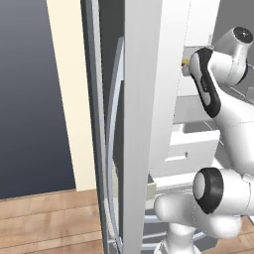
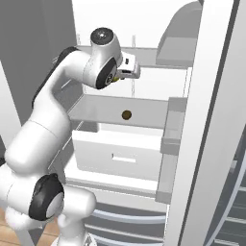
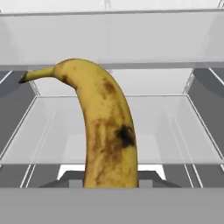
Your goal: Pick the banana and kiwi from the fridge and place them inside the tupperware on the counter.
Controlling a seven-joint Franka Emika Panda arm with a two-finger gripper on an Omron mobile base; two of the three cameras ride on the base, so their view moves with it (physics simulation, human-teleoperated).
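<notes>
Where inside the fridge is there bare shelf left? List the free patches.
The shelf holding the kiwi is bare on both sides of it, out to the fridge walls. It is bare higher up too, where the claw holds the banana.

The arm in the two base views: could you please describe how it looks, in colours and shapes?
The arm is glossy white, built of thick rounded links. Dark grey to black bands ring its joints, and a long black strip runs along one link. A round dark cap with a small mark closes the top joint. The hand end is a small white block. No loose cables show.
</notes>
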